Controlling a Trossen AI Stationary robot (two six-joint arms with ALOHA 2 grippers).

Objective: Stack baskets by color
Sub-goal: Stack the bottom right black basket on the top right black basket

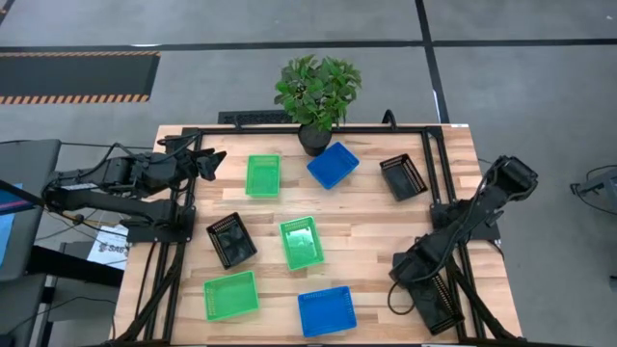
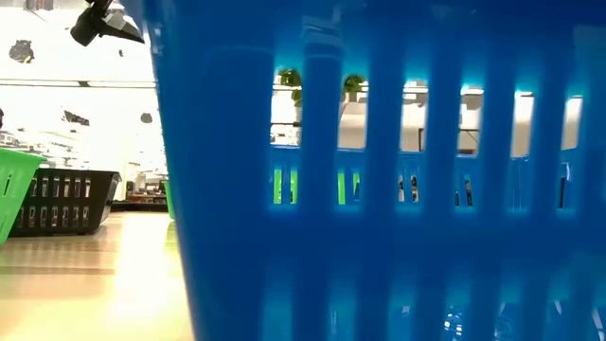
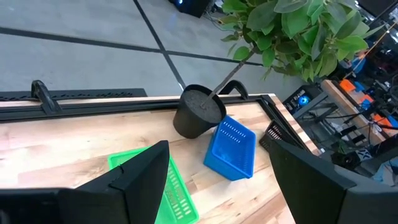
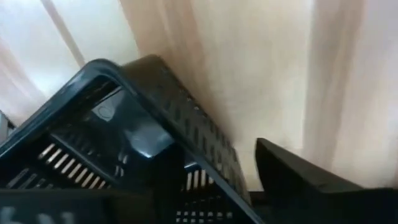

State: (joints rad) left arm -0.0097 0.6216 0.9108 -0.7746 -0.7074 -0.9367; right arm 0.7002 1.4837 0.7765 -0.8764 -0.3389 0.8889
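Several baskets lie spread over the wooden table (image 1: 366,217). Green baskets sit at the back (image 1: 262,174), in the middle (image 1: 301,242) and at the front left (image 1: 231,295). One blue basket (image 1: 333,165) lies by the plant, another (image 1: 326,310) at the front edge. Black baskets lie at the back right (image 1: 403,177), the left (image 1: 231,240) and the front right (image 1: 442,310). My right gripper (image 1: 416,280) is down at that front-right black basket (image 4: 124,124), fingers apart astride its wall. My left gripper (image 1: 207,164) hangs open at the back left, just left of the back green basket (image 3: 171,190).
A leafy plant in a dark pot (image 1: 316,135) stands at the table's back edge, beside the blue basket (image 3: 233,149). Black frame rails (image 1: 183,207) run along both sides of the table. The front blue basket (image 2: 379,189) blocks most of the low view.
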